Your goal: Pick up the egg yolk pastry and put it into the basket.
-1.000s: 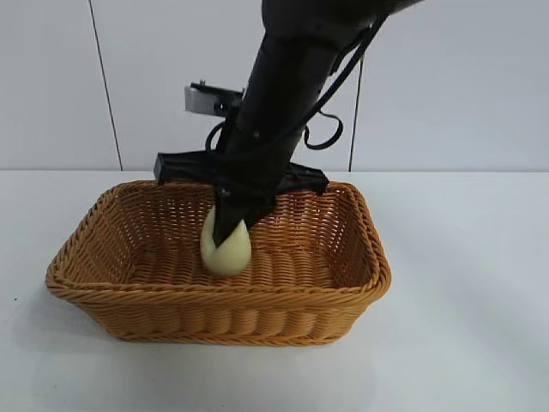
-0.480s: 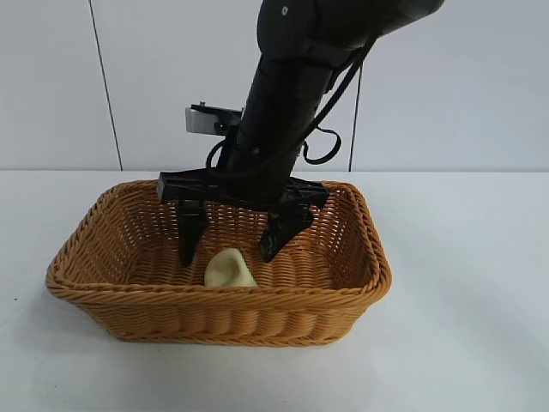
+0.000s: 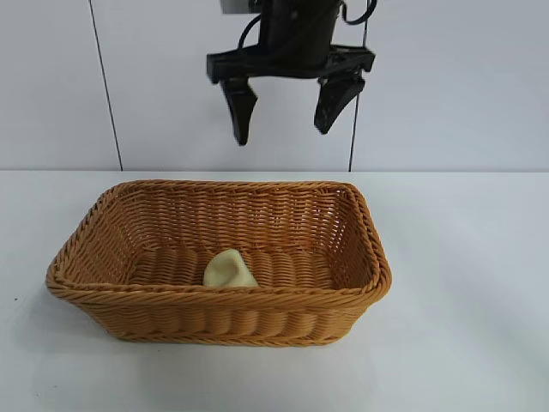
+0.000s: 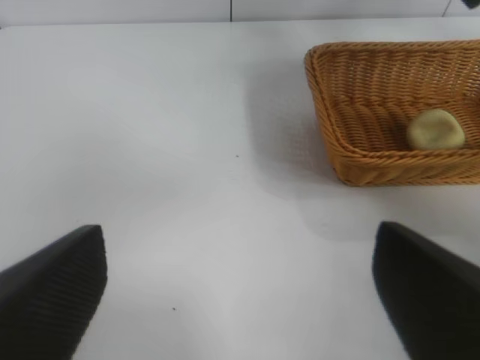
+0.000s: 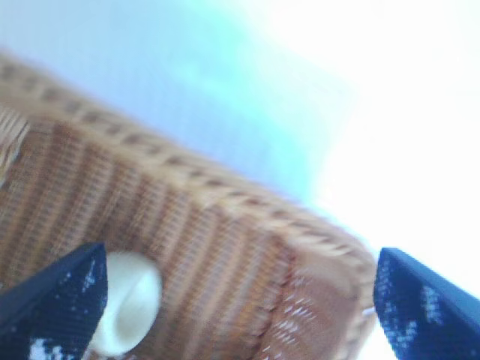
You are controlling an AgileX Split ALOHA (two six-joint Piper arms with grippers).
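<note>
Since the small pale cream-yellow domed egg yolk pastry (image 3: 229, 269) lies loose on the floor of the large orange-brown woven wicker basket (image 3: 360, 287), close to its front wall and a little left of centre, the placing looks done. The right gripper (image 3: 287, 107) hangs well above the basket's back rim, jaws spread wide and empty, the pastry below and in front of it. The left gripper (image 4: 240, 289), spread too, idles over the white table (image 4: 150, 112), farther off.
</note>
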